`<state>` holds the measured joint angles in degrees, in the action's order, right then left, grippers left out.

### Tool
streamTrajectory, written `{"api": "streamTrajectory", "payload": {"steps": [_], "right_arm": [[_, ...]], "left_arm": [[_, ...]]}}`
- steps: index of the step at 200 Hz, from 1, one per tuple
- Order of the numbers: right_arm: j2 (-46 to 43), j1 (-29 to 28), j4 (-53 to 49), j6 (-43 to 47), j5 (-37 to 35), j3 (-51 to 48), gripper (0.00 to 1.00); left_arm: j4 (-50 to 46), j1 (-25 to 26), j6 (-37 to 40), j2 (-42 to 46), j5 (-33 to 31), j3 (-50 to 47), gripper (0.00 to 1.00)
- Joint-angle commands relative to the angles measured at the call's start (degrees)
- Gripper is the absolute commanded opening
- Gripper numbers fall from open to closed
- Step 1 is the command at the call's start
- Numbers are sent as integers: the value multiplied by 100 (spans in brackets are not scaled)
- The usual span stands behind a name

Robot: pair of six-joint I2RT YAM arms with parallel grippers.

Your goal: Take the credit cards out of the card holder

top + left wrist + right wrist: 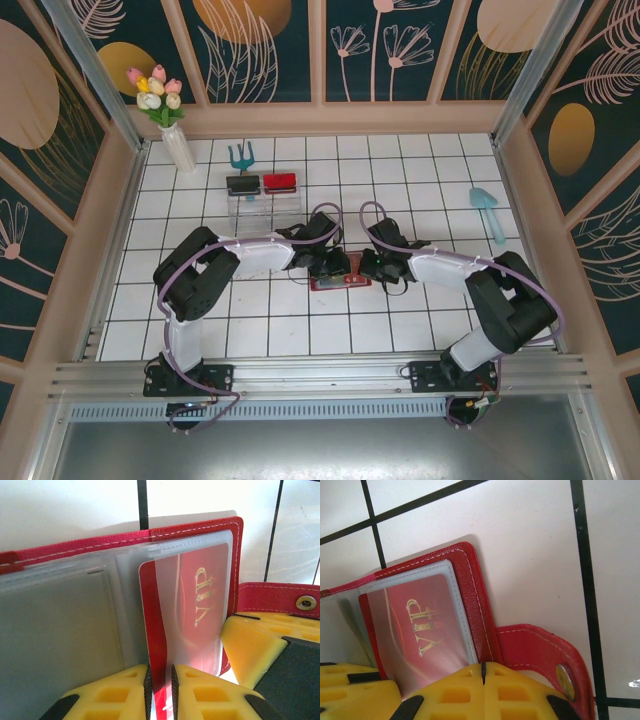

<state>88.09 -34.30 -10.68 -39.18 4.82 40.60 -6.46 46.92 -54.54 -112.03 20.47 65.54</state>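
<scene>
The red card holder (pixel 340 284) lies open on the white tiles between both arms. Its clear pockets (pixel 100 600) show in the left wrist view, and a red credit card (pixel 200 605) with gold "VIP" lettering sits partly out of one pocket. My left gripper (pixel 160 690) is closing on that card's near edge. My right gripper (pixel 483 672) is shut and rests on the holder's red cover (pixel 475 595), beside the snap tab (pixel 540 645). The same card (pixel 420 620) shows there. From above, the left gripper (pixel 328 266) and right gripper (pixel 372 268) meet over the holder.
A clear stand (pixel 262 205) carrying a black tray (pixel 243 185) and a red tray (pixel 279 183) is behind the holder. A vase of flowers (pixel 178 145), a teal rake (pixel 240 156) and a blue shovel (pixel 487 210) stand farther off. Walls enclose the tiled floor.
</scene>
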Motion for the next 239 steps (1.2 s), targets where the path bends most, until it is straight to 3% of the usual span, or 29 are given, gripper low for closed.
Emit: {"api": "streamTrajectory", "payload": {"steps": [1, 38, 83, 239], "right_arm": [[270, -173, -163, -79, 458, -178, 0], [278, -173, -180, -79, 415, -201, 0], [307, -155, -172, -83, 371, -236, 0], [530, 90, -365, -138, 204, -321, 0]], "left_arm": [[-18, 5, -26, -199, 25, -81, 20], [87, -5, -41, -92, 45, -175, 7], [145, -38, -59, 39, 80, -256, 0], [-136, -341, 339, 665, 163, -616, 0]]}}
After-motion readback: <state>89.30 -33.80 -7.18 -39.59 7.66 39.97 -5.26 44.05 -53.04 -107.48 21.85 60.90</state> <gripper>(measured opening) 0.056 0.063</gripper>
